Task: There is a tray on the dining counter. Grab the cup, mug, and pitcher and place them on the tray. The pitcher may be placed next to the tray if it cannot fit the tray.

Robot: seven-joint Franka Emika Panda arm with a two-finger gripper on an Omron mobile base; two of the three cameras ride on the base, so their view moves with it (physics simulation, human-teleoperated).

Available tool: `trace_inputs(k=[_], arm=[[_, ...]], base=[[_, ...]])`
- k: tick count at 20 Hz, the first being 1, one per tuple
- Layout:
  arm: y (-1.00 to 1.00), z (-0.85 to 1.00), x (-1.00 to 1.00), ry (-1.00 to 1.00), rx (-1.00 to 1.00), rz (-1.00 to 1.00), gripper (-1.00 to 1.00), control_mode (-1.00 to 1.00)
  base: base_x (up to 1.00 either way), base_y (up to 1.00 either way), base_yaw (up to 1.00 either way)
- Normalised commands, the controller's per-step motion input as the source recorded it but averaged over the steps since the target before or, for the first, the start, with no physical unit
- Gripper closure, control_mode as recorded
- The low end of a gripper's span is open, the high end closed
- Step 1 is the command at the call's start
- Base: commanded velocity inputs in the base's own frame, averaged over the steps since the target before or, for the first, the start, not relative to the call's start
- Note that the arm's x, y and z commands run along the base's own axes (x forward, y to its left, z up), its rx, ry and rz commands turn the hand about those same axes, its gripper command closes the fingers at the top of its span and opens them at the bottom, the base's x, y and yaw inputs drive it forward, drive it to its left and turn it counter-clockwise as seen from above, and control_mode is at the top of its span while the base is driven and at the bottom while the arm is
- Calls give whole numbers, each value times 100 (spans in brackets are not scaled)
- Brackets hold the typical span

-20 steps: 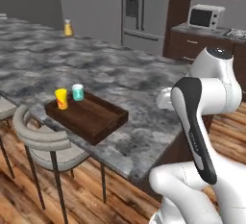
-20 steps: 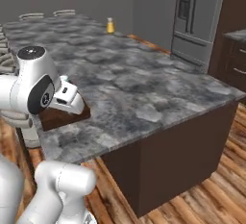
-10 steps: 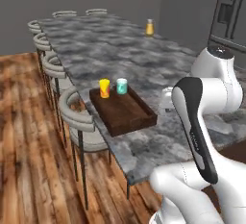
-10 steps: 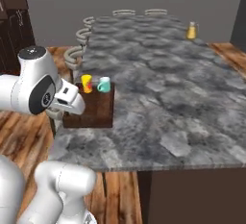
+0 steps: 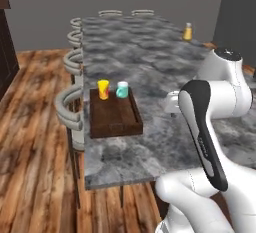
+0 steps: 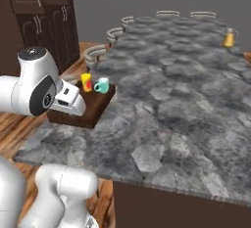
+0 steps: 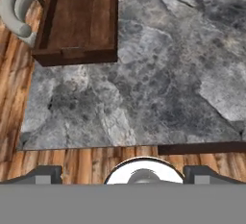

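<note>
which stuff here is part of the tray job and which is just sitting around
Part of the job:
- tray on the counter
- yellow cup, already on the tray
- teal mug, beside the cup on the tray
- golden pitcher, far down the counter

Just sitting around:
- stools along the counter
- dark cabinet

One counter (image 5: 150, 62), long and marbled grey. One tray (image 5: 114, 115) on it. In the tray, one yellow cup (image 5: 103, 89) and one teal mug (image 5: 122, 90). One gold pitcher (image 5: 187, 32) at the counter's far end. Six stools (image 5: 70, 111) can be counted: four along the counter's side and two at its far end.
</note>
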Motion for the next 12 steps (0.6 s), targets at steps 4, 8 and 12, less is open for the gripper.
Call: trace_inputs(k=[4, 8, 12], arm=[[0, 0, 0, 0, 0, 0, -100, 100], [0, 0, 0, 0, 0, 0, -100, 100], [0, 0, 0, 0, 0, 0, -100, 100]], base=[[0, -100, 28], [-21, -100, -12], [-6, -100, -50]])
